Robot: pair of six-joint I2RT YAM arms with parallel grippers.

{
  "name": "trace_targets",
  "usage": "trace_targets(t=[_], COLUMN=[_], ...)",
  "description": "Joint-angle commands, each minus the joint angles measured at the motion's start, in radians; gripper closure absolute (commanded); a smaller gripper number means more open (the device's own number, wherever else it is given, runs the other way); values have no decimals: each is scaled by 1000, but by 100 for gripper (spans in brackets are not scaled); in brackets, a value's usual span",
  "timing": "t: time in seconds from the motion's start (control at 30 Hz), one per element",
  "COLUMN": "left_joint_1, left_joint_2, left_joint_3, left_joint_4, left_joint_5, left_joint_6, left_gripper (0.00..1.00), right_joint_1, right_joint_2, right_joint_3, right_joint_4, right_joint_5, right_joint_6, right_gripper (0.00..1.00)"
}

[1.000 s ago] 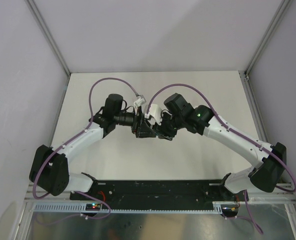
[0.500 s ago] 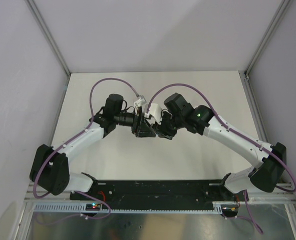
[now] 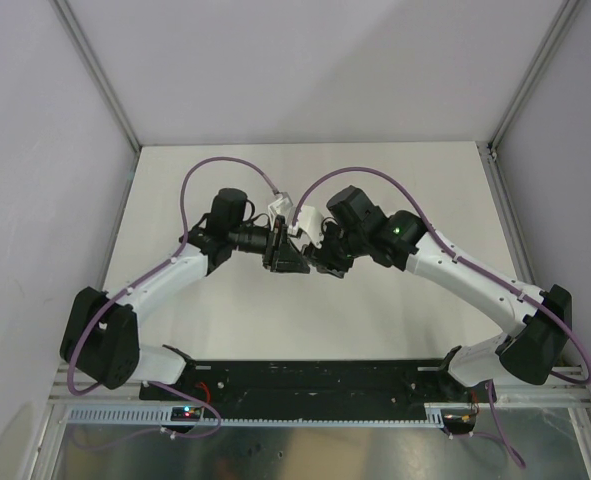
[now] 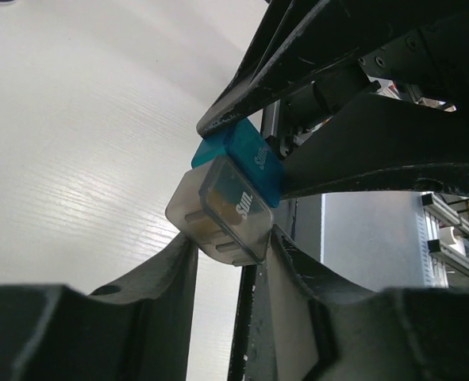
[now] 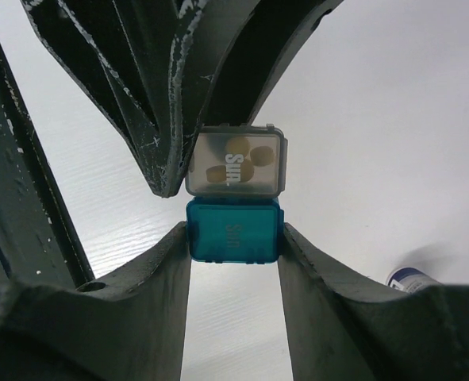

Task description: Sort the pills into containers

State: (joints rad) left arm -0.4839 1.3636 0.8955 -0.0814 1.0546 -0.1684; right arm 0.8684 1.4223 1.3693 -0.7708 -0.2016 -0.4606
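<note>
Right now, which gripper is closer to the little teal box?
Right. The right gripper clamps the teal compartment between its fingers. The left gripper comes from the opposite side, its fingers flanking the joined grey compartment, one box away.

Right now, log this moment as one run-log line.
right gripper: shut on teal-blue plastic cube compartment | left gripper: jaws around joined grey translucent plastic cube compartment, grip unclear | pills: tan, inside grey compartment
</note>
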Motion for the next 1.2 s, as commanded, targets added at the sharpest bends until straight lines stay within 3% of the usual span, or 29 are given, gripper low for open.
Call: trace_targets(t=[0.0,0.1,0.2,0.5,0.73,0.97,1.17], left_joint_1=[-5,-4,-5,-3,8,42,48], left_joint_2=[9,13,13,-14,-23,-22,5], left_joint_3=[36,39,42,39,40,64,93], left_joint_4=[8,8,7,9,9,8,12], left_joint_5=[25,29,26,3,5,28,47], left_joint_6=[-9,-14,-16,-15,-18,-47,-74], left_gripper=[63,67,63,29,17,13,19], right_joint_1=[12,17,19,22,23,25,38], right_joint_2=[-15,-15,-14,-12,-17,-26,-31], right_joint_3=[13,13,13,4,-12,-22,-22], right_joint_4=[32,33,33,36,42,49,57], right_joint_5=[-8,-5,-3,2,6,9,27], right_joint_6=[8,7,7,6,2,0,-8], right_gripper=[100,100,100,100,100,100,100])
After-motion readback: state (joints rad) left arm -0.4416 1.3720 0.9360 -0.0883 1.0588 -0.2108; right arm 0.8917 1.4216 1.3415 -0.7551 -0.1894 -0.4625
